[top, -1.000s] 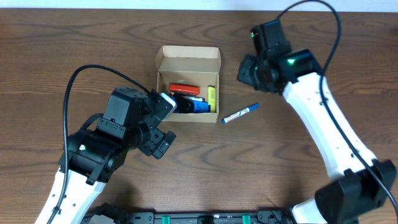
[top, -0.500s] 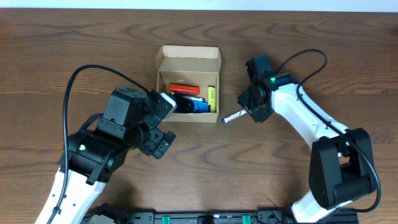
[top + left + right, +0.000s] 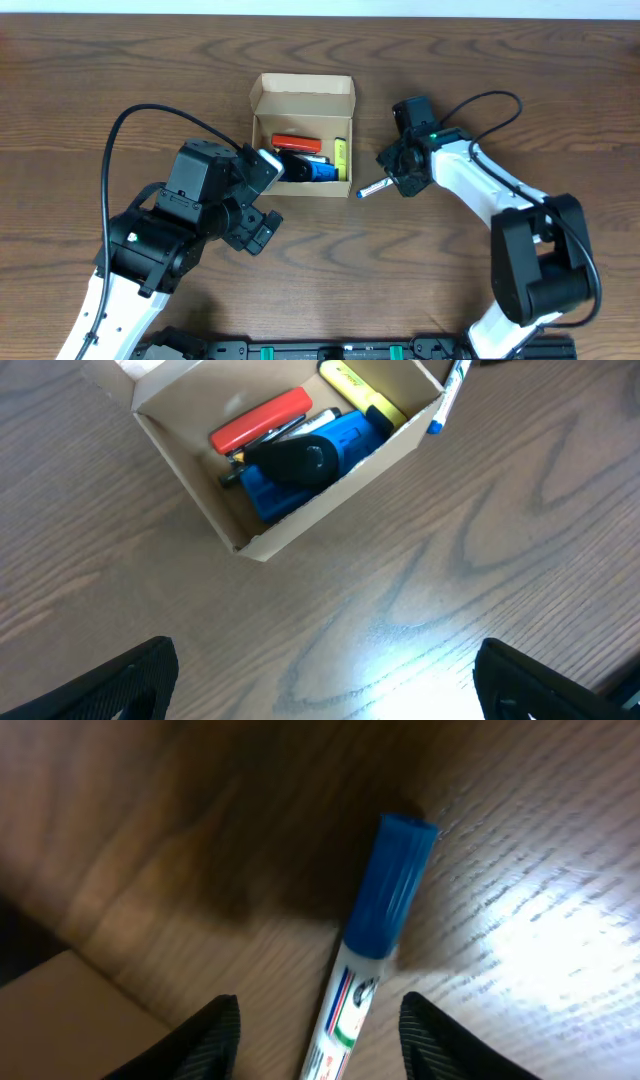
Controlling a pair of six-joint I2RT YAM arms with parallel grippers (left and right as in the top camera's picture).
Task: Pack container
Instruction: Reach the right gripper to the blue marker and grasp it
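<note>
Right gripper (image 3: 325, 1038) brought down beside tan cardboard box (image 3: 300, 97), jaws spread astride blue-capped white marker (image 3: 390, 890) (pick likely next); left gripper (image 3: 330, 685) wide, empty.

Matt cardboard container (image 3: 302, 95), wood-grain table (image 3: 120, 70) (glossy under light), smooth plastic marker (image 3: 368, 945)

Bright, even light from above; the overhead view is sharp across the counter (image 3: 100, 80). White glare sheens the wood in both wrist views. The right wrist view is soft, the right pincer (image 3: 320, 1035) blurred, a dark shadow beyond the marker (image 3: 390, 890)
</note>
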